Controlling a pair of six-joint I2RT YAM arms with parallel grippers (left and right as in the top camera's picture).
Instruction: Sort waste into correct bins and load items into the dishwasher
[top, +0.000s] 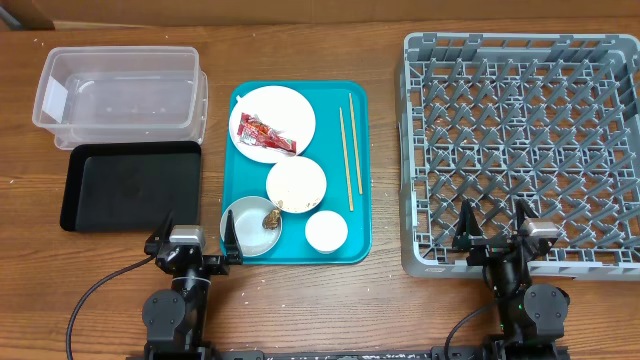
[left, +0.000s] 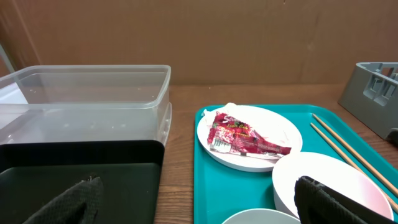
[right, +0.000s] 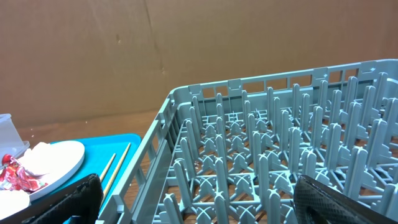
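Had left red wrapper (top: 268, 134) on plate (top: 256, 104), dish rack (top: 520, 40) bare. Held left gripper (top: 197, 224) and right gripper (top: 495, 214) spread, empty.

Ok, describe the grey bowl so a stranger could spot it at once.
Find the teal tray mid-table. At its corner nearest the left gripper sits the grey bowl. It alone is grey, with a brown scrap inside; the cup and other bowl beside it are white.

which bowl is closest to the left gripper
The grey bowl at the teal tray's near-left corner, with a brown scrap in it, right beside the left gripper. The white bowl sits farther up the tray.
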